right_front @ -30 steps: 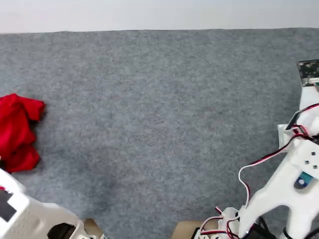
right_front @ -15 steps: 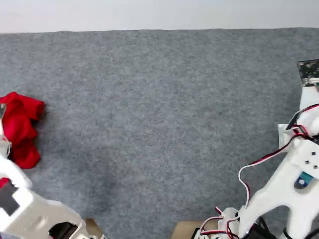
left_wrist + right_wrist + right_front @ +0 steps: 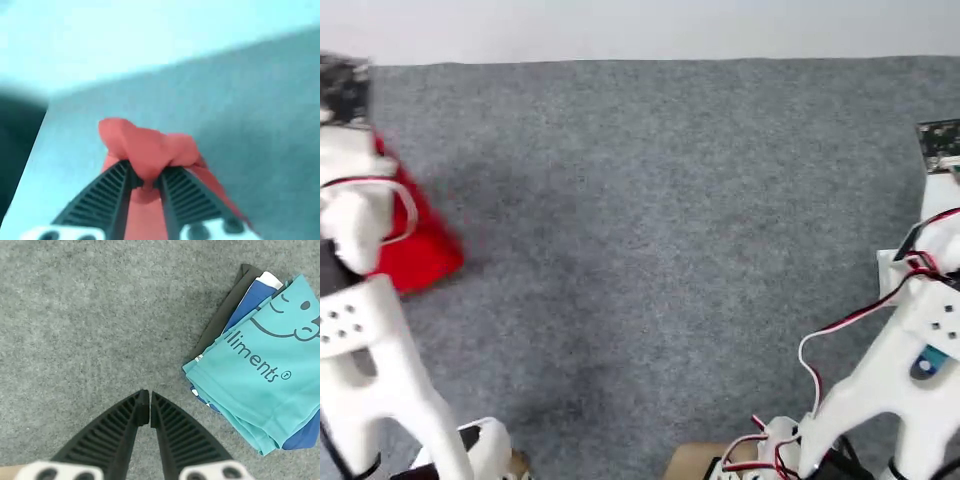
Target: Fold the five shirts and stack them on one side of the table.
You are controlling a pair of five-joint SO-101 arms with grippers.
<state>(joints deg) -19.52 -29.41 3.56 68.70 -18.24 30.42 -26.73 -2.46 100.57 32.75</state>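
The left end effector (image 3: 145,184) is clamped on the bunched red shirt (image 3: 145,145) at the tabletop's (image 3: 670,200) 9 o'clock side. The right end effector (image 3: 150,401) is pinched together, holding nothing, near the folded stack (image 3: 265,380).

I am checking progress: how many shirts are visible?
4: red shirt in the left gripper; teal shirt, blue shirt and dark shirt stacked near the right gripper. A white edge between may be a fifth.
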